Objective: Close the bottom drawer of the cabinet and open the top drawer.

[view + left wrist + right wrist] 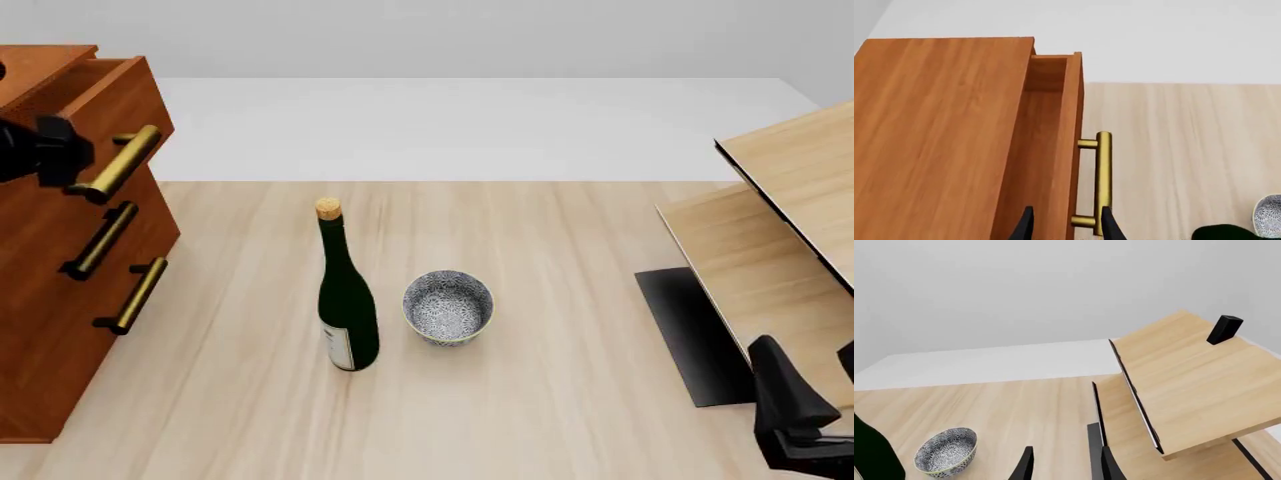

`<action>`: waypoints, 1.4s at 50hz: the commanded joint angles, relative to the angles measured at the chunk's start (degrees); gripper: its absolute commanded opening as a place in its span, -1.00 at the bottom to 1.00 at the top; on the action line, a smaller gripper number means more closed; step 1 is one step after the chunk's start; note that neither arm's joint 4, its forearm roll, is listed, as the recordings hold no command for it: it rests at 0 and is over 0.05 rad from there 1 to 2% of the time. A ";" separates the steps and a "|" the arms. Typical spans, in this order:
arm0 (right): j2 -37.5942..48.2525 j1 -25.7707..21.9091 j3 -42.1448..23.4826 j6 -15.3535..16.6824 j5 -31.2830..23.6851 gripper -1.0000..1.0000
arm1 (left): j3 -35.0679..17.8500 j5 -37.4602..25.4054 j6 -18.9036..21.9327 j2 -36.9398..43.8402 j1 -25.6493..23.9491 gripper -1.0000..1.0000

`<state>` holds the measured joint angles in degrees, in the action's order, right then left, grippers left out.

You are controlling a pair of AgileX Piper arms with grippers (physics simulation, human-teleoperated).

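- Cabinet (54, 330): reddish-brown wooden chest at the far left of the front view, standing on the pale wood surface (561, 400); three brass bar handles stacked down its front.
- Top drawer (114, 100): pulled out from the cabinet front, open box visible from above in the left wrist view; brass handle (123, 160) on its face.
- Bottom drawer (80, 360): lowest of the three, face flush with the middle drawer's face, so shut; handle (138, 293) just beside the front.
- Left hand (1066, 225): at the top drawer's front, one black finger (1025, 226) on the inner side of the drawer face, the other on the outer side by the handle's lower post; fingers apart, straddling the face and handle; actual contact not discernible. Seen in the front view as a dark shape beside the top handle.
- Right hand (1066, 465): low at the right of the front view, well apart from the cabinet; fingers parted, nothing between them.
- Bottle (344, 300): dark green, corked, upright near the middle of the surface.
- Bowl (449, 306): blue-and-white patterned, upright, just beside the bottle on its right.
- Pale furniture (787, 220): slanted light-wood panels at the right edge, dark base beneath.
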<state>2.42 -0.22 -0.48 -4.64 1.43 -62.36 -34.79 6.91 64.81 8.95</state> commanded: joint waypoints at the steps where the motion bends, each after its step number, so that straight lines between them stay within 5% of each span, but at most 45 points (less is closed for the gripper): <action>1: -0.16 0.00 0.01 0.02 -0.13 1.00 | 2.99 1.46 -0.85 -0.55 0.19 1.00; 17: 0.18 0.06 0.06 0.11 0.28 1.00 | 5.83 3.20 -3.02 -0.33 -0.63 1.00; 70: 2.38 0.73 -0.03 -0.83 2.19 1.00 | 0.87 5.38 -10.28 6.04 -15.76 1.00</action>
<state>4.72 0.45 -0.54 -5.39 3.50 -62.03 -29.98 -2.72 68.63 -4.58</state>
